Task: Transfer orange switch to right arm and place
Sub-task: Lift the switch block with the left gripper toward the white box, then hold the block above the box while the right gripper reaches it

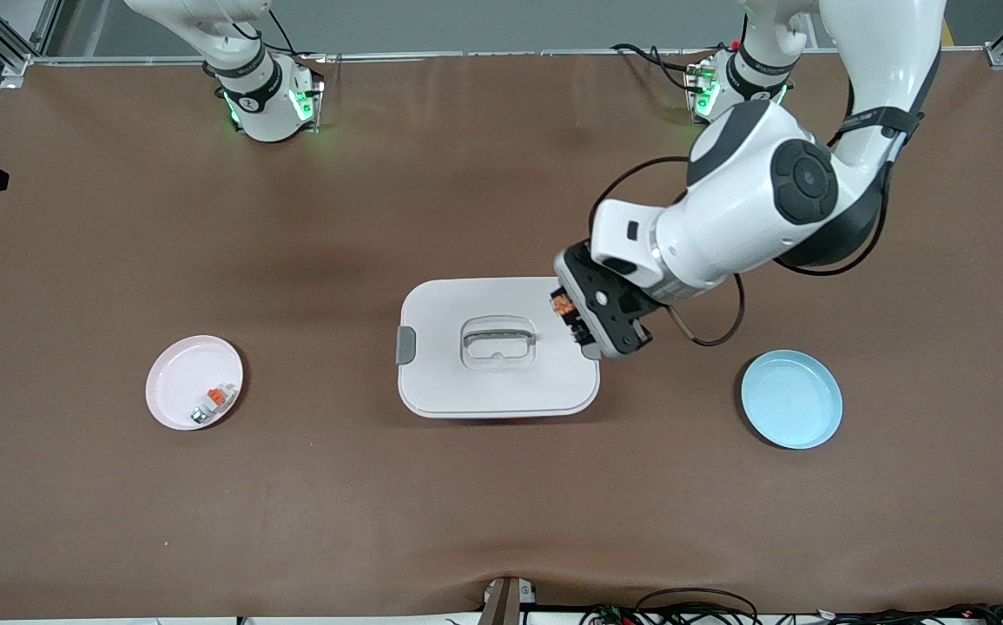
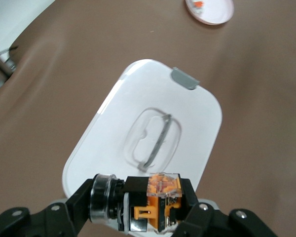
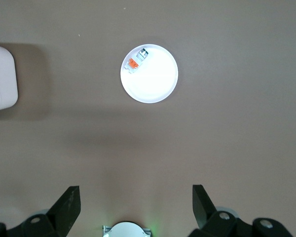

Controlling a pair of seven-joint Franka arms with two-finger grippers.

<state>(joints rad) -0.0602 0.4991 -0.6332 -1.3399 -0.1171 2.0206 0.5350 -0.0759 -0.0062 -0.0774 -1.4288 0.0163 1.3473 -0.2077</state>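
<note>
My left gripper [image 1: 570,314] is shut on the orange switch [image 1: 563,305], a small black block with an orange band, and holds it in the air over the edge of the white lidded box [image 1: 466,386] at the left arm's end. In the left wrist view the switch [image 2: 158,201] sits clamped between the two black fingers, with the gripper [image 2: 138,213] over the box lid [image 2: 138,98]. My right gripper [image 3: 135,197] is open and empty, high over bare table near the right arm's base [image 1: 262,95]. It is partly in the front view, at the left edge.
A pink plate [image 1: 178,373] toward the right arm's end holds a whitish-grey part with an orange tab [image 1: 213,401]; both show in the right wrist view, plate [image 3: 155,84] and part [image 3: 135,60]. A blue plate [image 1: 792,399] lies toward the left arm's end.
</note>
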